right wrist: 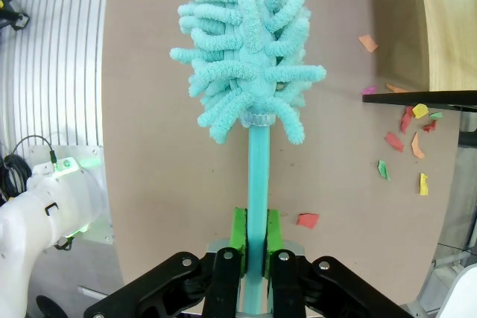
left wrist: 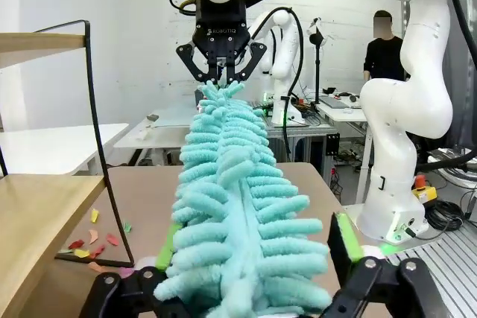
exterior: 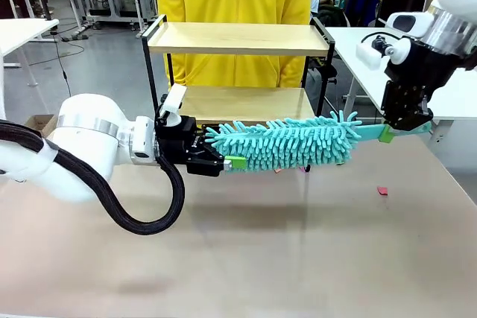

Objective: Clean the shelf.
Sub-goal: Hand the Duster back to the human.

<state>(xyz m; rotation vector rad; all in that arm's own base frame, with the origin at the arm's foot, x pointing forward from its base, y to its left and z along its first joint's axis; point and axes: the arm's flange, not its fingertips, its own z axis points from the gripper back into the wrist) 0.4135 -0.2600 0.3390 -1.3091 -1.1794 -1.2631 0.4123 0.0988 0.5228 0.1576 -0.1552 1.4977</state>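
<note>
Front view: nearest the camera lay the left arm's white forearm and black cable, reaching across the brown table (exterior: 313, 258). The left gripper (exterior: 232, 161) sat at the fluffy tip of the teal duster (exterior: 287, 144), jaws spread wide around the head, not visibly pinching it. The duster hung level in the air between the two arms, probably a hand-over or a steadying hold. The right gripper (exterior: 387, 136) was clenched on the duster's flat handle. Behind stood the shelf (exterior: 238, 39), on the table's far edge, with a person in yellow (exterior: 235, 5) just past it. Its lower board was partly hidden by the duster. A few scraps (exterior: 381, 191) lay on the table.

Left wrist view: the green pads (left wrist: 345, 237) stood apart on either side of the duster head, released as far as I could judge; contact with the fibres was hard to make out. The shelf's boards were cut off at the left edge. Paper scraps (left wrist: 91, 242) lay by its foot.

Right wrist view: the fingers (right wrist: 238, 230) gripped the handle (right wrist: 257, 176) tight between the green pads. The shelf's corner (right wrist: 447, 27) was cropped at the right. More scraps (right wrist: 411, 133) lay near it, presumably what needs sweeping.
</note>
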